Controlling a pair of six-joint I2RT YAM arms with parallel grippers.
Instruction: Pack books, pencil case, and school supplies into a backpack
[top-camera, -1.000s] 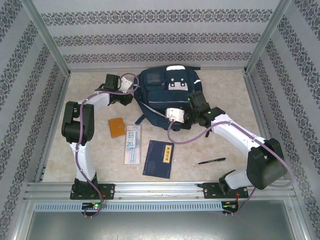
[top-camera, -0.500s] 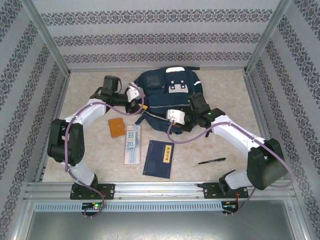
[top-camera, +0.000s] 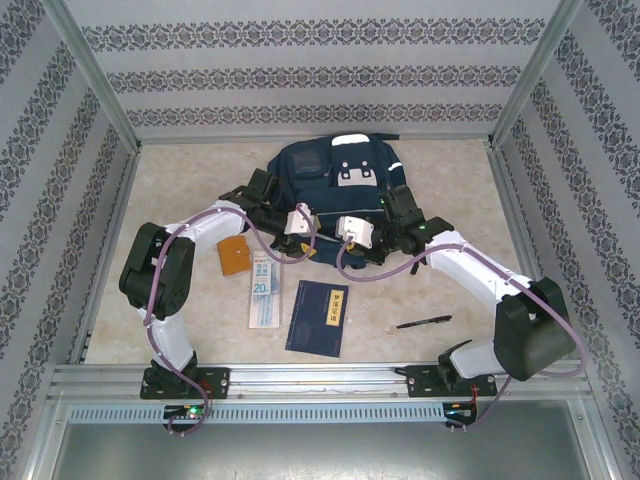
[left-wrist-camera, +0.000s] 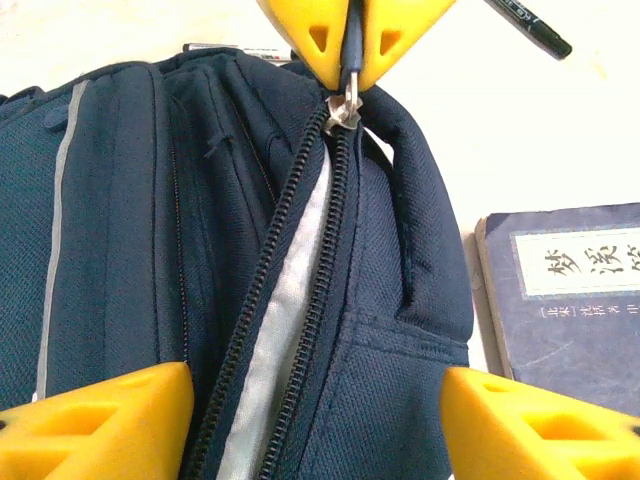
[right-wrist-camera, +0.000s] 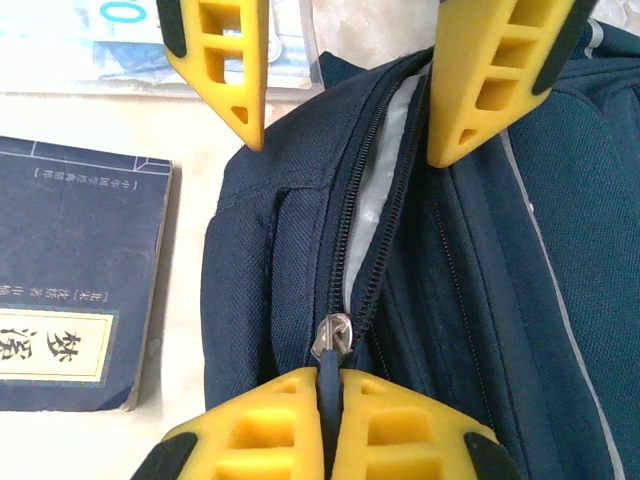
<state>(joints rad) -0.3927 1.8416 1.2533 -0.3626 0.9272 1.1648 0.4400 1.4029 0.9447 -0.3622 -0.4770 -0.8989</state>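
Backpack (top-camera: 335, 170) lies flat at the far middle of the desk (top-camera: 440, 200). Its main zipper (left-wrist-camera: 300, 300) is partly undone, with pale lining showing in the gap. Right gripper (right-wrist-camera: 325, 425) is pressed together on the zipper pull (right-wrist-camera: 331, 345) at one end of that gap. Left gripper (left-wrist-camera: 315, 420) is spread wide with one finger on each side of the zipper line, over the bag, and nothing is pinched. Cannot tell if its fingers touch the fabric.

Both wrists crowd the bag's near edge and cover it from above, sitting between the opening and the loose items.

Booklet (top-camera: 318, 317) lies flat on the desk just beside the bag's near edge, label up. Pencil case (top-camera: 265, 285) is just left of the booklet, lying lengthwise. Orange square (top-camera: 234, 255) is just left of the case's far end. Pen (top-camera: 424, 322) is right of the booklet, apart from the bag. All four are outside the backpack.
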